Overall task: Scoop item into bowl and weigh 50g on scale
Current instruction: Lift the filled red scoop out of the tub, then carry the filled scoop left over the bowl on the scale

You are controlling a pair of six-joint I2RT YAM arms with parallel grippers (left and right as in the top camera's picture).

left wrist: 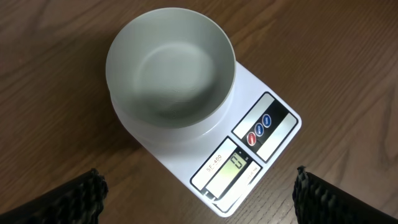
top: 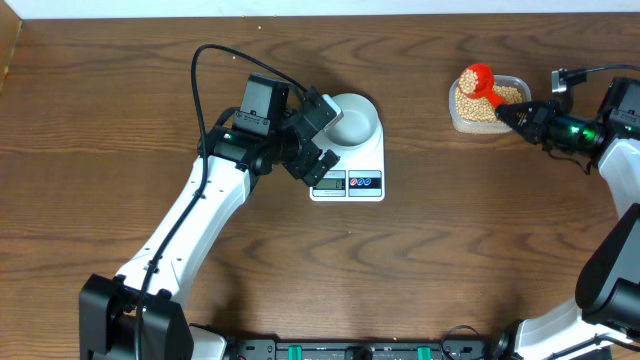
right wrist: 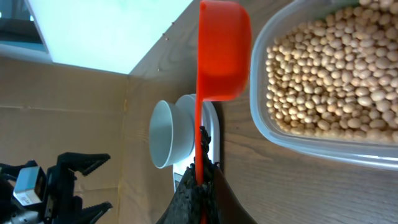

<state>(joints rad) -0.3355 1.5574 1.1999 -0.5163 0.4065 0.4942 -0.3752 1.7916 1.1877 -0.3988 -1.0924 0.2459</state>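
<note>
The pale bowl sits empty on the white scale; both show in the left wrist view, bowl on scale, display lit. My left gripper is open just left of the scale, fingers wide apart. My right gripper is shut on the handle of a red scoop, whose cup hangs at the left edge of the clear tub of tan beans. In the right wrist view the scoop is beside the beans.
The wooden table has a raised edge at the far left. The tub stands at the back right. The left arm's cable loops above the table left of the scale.
</note>
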